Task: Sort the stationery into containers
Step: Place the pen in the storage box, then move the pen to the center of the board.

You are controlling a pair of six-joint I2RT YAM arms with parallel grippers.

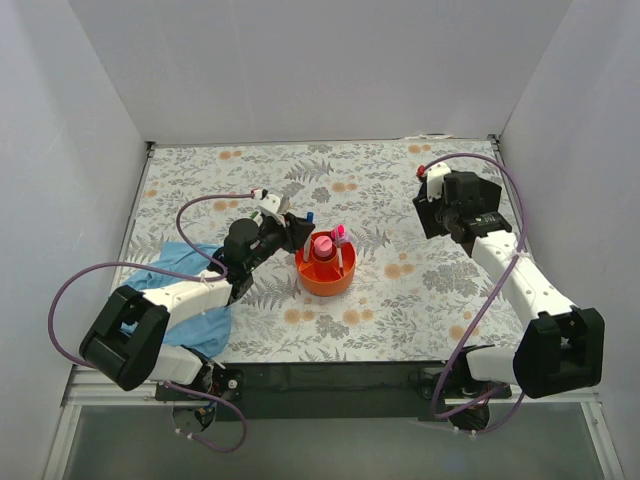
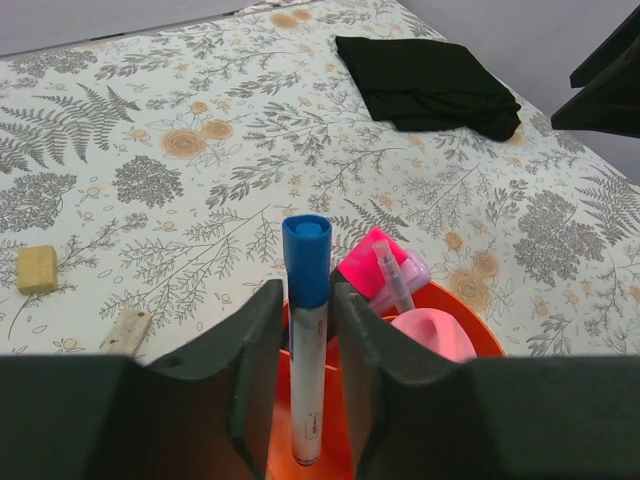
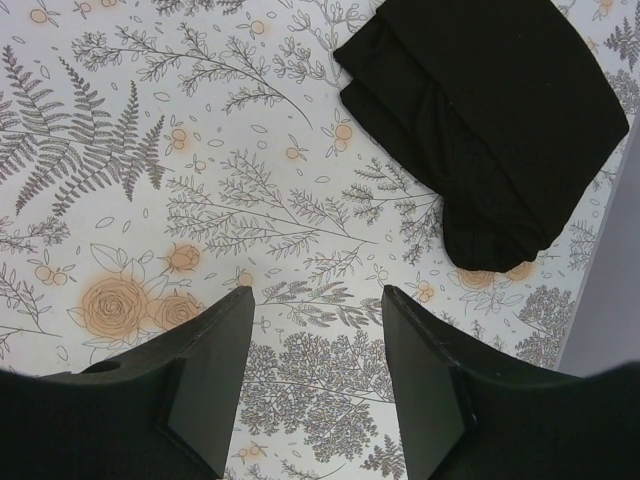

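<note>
My left gripper (image 2: 307,300) is partly open around a white pen with a blue cap (image 2: 306,300) that stands upright in the orange organizer (image 2: 470,330). The pen's lower end is inside the orange rim. In the top view the left gripper (image 1: 298,232) is at the left edge of the organizer (image 1: 325,275), with the blue cap (image 1: 310,215) sticking up. A pink highlighter (image 2: 373,262), a clear-capped pen and a pink rounded piece (image 2: 435,335) stand in the organizer. Two small tan blocks (image 2: 37,268) (image 2: 125,330) lie on the table to the left. My right gripper (image 3: 315,300) is open and empty above the table.
A black cloth (image 3: 490,110) lies crumpled on the flowered table just beyond my right gripper; it also shows in the left wrist view (image 2: 430,85). A blue cloth (image 1: 185,290) lies under my left arm. White walls enclose the table on three sides.
</note>
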